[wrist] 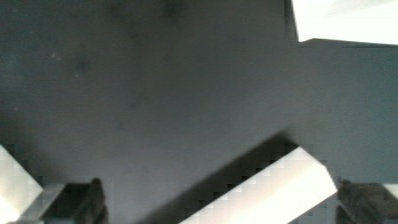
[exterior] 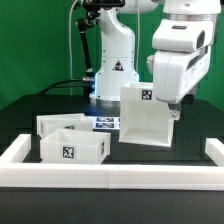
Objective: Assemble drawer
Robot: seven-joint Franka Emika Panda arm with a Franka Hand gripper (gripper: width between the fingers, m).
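Two boxy white trays (exterior: pixel 72 148) (exterior: pixel 60 123), tall smooth plastic casing (exterior: pixel 146 120)

The arm (exterior: pixel 113 45) is built of glossy white rounded shells with a silver-grey band at the joint, a black triangular mark (exterior: pixel 117 68) on its lower casing, a thin black cable (exterior: pixel 74 42) beside it, a blue glow (exterior: pixel 95 88) at its base, and 2 dark fingers (wrist: pixel 71 203) on the pincer (wrist: pixel 217 205).
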